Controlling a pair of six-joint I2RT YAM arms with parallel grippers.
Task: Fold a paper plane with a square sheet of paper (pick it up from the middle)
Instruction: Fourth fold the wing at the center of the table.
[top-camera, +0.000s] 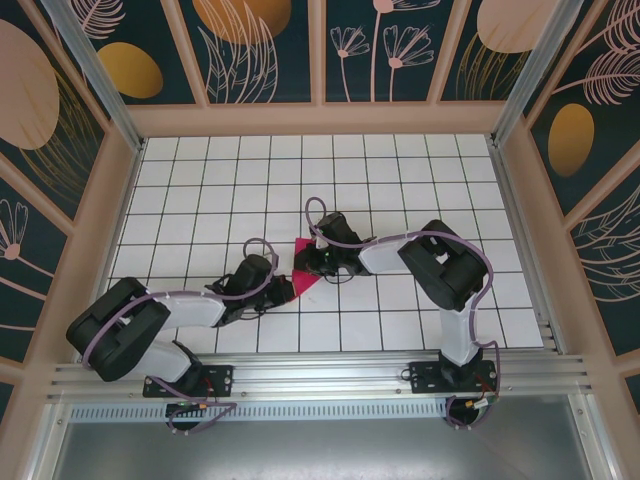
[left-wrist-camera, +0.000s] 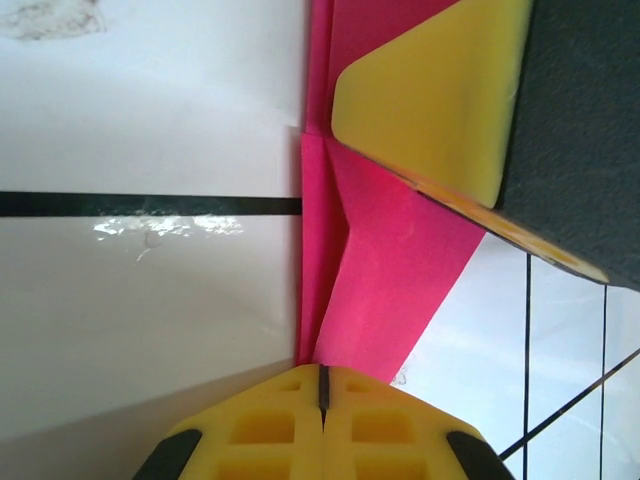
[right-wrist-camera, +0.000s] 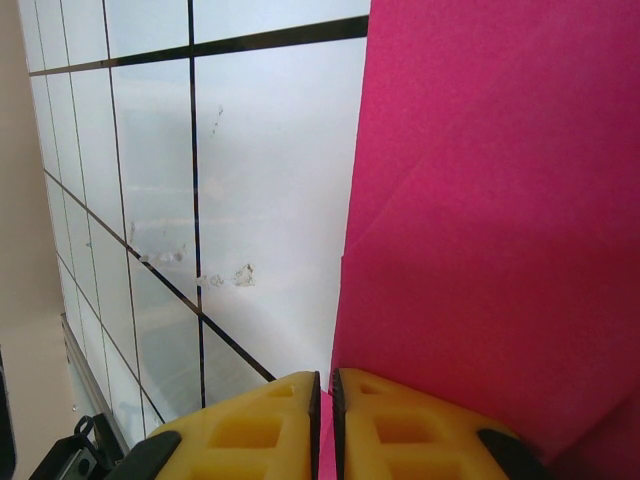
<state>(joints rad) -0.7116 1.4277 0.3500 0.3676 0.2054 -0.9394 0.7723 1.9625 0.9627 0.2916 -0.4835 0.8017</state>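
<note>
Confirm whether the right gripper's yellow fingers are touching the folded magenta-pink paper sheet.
Touching. The right wrist view shows the magenta-pink paper sheet visible in the slit between the fingertips of the right gripper.

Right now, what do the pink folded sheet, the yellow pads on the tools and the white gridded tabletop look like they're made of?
Magenta-pink creased sheet: thin matte paper, holding sharp folds.
Yellow tool pads: probably moulded rubber or soft plastic, with matte square recesses.
White gridded tabletop: smooth glossy board or laminate, judging by its glare; uncertain.

Right gripper (right-wrist-camera: 324, 388) jaws at folded magenta paper (right-wrist-camera: 500, 200); white tiles (right-wrist-camera: 270, 180) left.
</note>
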